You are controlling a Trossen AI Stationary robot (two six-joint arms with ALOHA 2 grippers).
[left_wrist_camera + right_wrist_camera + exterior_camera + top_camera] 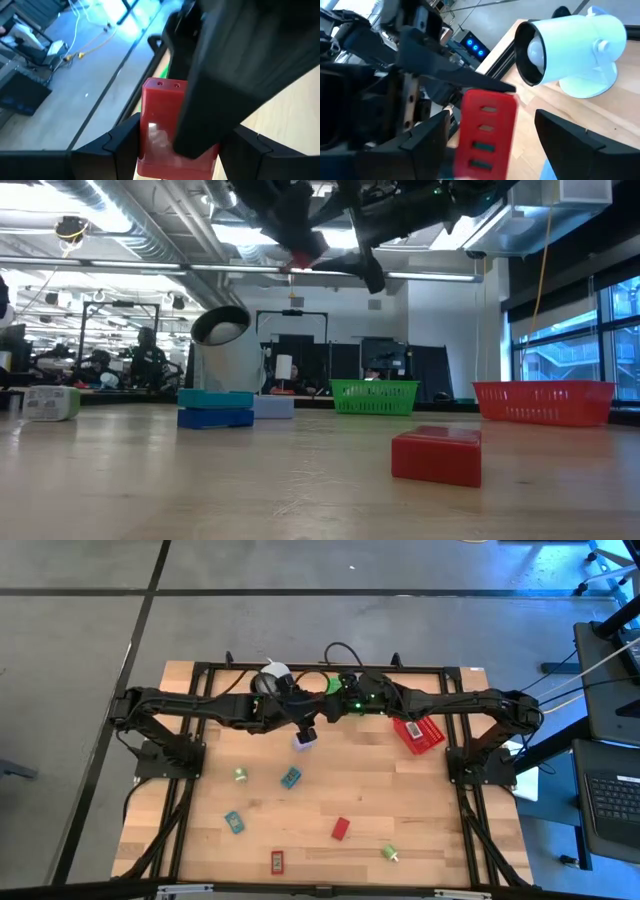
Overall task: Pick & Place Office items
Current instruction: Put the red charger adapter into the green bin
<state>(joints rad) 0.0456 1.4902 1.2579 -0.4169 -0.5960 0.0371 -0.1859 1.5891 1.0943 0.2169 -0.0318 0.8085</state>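
Handover of a red piece [162, 127] in mid-air.
Left gripper [170, 145] clamps it; right gripper [492, 137] spreads wide around it. Seven pieces [290, 778] lie below, unsorted; red basket [418, 733] waits beside.

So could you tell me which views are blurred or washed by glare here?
Right wrist view: the red block between the fingers is smeared, the white cylinder sharper. Left wrist view: bright glare on the floor. Low view: ceiling lights silhouette both grippers. High view: evenly lit.
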